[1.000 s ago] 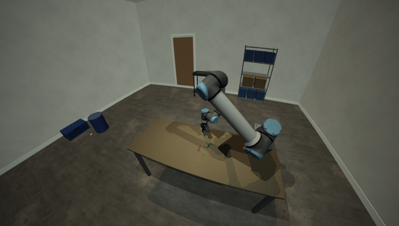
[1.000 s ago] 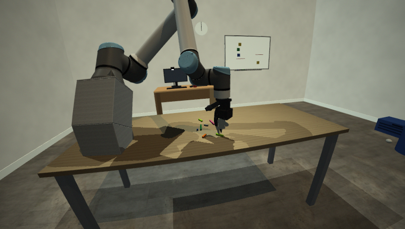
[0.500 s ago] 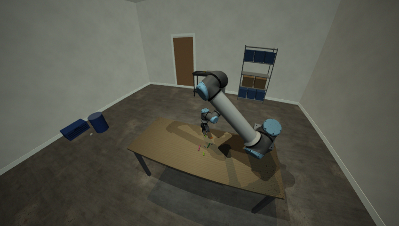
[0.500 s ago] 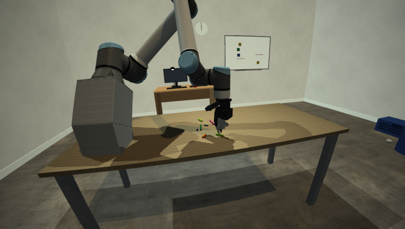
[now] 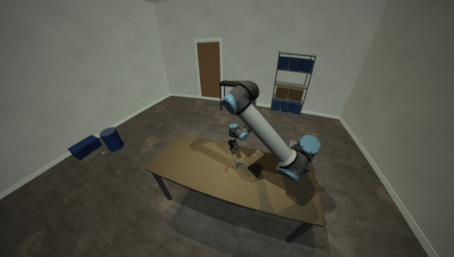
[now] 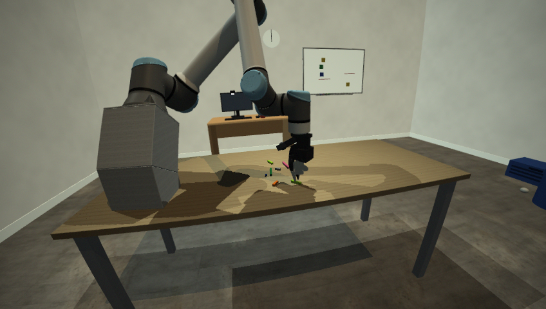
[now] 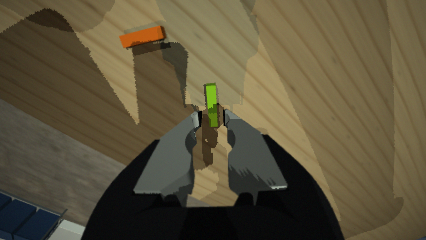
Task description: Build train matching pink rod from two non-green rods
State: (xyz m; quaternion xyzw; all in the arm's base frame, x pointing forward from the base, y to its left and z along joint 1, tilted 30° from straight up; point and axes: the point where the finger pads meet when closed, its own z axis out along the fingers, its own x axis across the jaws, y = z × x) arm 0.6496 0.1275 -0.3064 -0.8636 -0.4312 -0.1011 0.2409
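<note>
Clock: read on the exterior view, centred on the rod at the hand.
Hand [image 5: 233, 152] [image 6: 297, 177] [image 7: 212, 111]: pointing down, low over the counter [image 5: 191, 165] [image 6: 383, 164] [image 7: 325, 75]; fingers slightly spread, a narrow gap either side of the near lime rod, nothing pinched.
Near lime rod [image 5: 233, 155] [image 6: 296, 182] [image 7: 211, 100]: flat on the counter, one end between the fingertips, the other sticking out past them.
Orange rod [image 5: 240, 156] [image 6: 275, 183] [image 7: 142, 36]: at 9 o'clock, lying apart and angled away from the near lime.
Pink rod [image 5: 226, 168] [image 6: 285, 164]: 11 o'clock, partly behind the hand.
Dark greyish rod [image 5: 233, 166] [image 6: 277, 168]: 10 o'clock.
Green rod [image 5: 237, 165] [image 6: 270, 172]: about 10, near the greyish one.
Blue rod [image 5: 240, 163] [image 6: 266, 175]: between 9 and 10, just beside the green.
Far lime rod [image 5: 231, 174] [image 6: 270, 162]: 10, farther off.
Train: orange and near lime not end to end.
</note>
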